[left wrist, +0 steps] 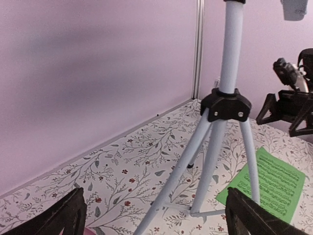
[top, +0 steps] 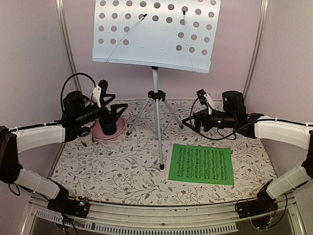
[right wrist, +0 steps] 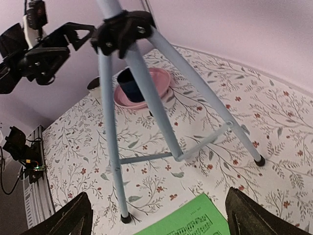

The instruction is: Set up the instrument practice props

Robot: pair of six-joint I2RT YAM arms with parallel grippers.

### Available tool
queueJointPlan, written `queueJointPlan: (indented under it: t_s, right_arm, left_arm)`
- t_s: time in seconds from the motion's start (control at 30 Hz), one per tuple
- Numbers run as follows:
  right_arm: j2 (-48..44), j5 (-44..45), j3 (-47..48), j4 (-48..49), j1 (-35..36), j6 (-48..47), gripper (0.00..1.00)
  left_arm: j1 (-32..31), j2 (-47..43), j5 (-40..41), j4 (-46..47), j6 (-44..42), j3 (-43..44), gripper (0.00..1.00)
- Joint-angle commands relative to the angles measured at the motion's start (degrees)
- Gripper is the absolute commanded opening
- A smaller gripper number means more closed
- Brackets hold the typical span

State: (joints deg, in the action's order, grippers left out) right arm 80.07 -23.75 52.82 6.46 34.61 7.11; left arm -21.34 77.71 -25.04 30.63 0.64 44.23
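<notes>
left fingers [top: 118, 105] apart, holding nothing | right fingers [top: 190, 122] apart, holding nothing | tripod music stand [top: 155, 94] upright between them | green sheet of music [top: 201, 164] flat on counter [top: 98, 166]

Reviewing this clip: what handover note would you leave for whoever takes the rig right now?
Claws: both open and empty. The left claw hovers left of the stand's pole, the right claw hovers right of it.
Things: the stand is upright at back centre and its desk is bare. The green sheet lies flat on the table, front right of the stand.
Done: the stand is up.
Left: the green sheet probably goes on the desk. No white sheet or metronome is in view.
</notes>
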Motion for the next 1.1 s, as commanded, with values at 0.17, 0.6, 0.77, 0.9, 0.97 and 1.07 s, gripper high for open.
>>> queueJointPlan:
  t_s: [0.17, 0.6, 0.77, 0.9, 0.97, 1.07]
  right_arm:
    - [-9.83, -2.2, -10.57, -18.4, -18.03, 12.23, 0.88]
    - [-0.27, -4.67, -16.38, -14.52, -37.83, 8.89, 0.65]
    - [2.5, -2.84, -16.44, -13.66, -37.88, 8.38, 0.6]
    - [4.79, -2.19, -17.09, -12.26, -38.03, 8.99, 0.6]
    - [6.69, -3.28, -16.56, -12.1, -38.2, 9.06, 0.59]
    - [8.22, -3.65, -15.95, -12.19, -38.21, 9.35, 0.55]
  left_arm:
    - [-21.92, -4.25, 9.53, -10.68, -5.42, -6.14, 0.99]
    - [-35.17, 12.54, 3.53, -8.47, -7.99, 1.43, 0.81]
    - [-35.21, 13.21, 2.47, -7.7, -7.99, 1.76, 0.79]
    - [-35.22, 13.26, 2.39, -8.05, -8.24, 1.53, 0.78]
    - [-35.23, 13.24, 2.42, -7.98, -8.36, 1.27, 0.77]
    - [-35.24, 13.42, 2.6, -7.61, -8.44, 1.16, 0.76]
